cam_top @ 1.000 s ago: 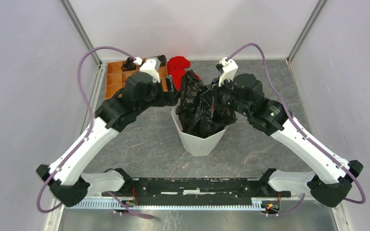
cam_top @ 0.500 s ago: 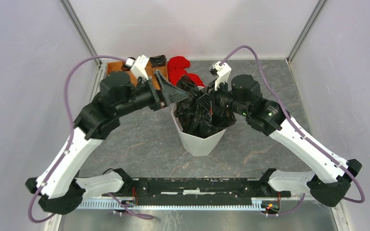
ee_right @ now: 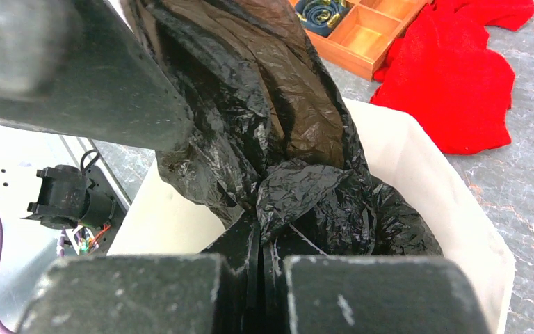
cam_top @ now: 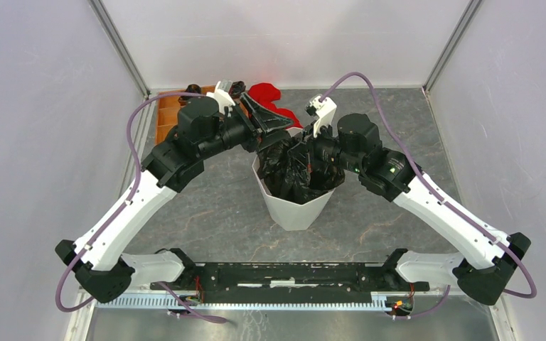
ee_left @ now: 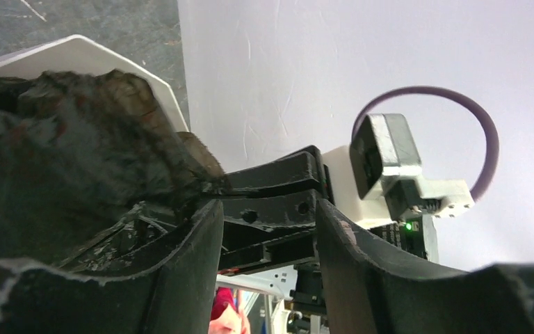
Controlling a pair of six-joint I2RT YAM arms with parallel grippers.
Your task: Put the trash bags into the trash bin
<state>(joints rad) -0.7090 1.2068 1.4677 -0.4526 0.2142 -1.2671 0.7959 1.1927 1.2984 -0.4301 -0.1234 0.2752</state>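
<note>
Trash bags [ee_right: 299,139] inside right gripper [ee_right: 261,236]

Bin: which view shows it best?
Top external: the bin shows its near walls and near rim, the bag covering the far side. Left wrist catches only a rim corner; right wrist shows inner walls either side of the bag and rim edge.

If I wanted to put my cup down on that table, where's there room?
Bare table in the far right corner, and the strip between the trash bin and the arm bases. Crowded: far left, with wooden tray, red cloth, and arms meeting over the bin.
</note>
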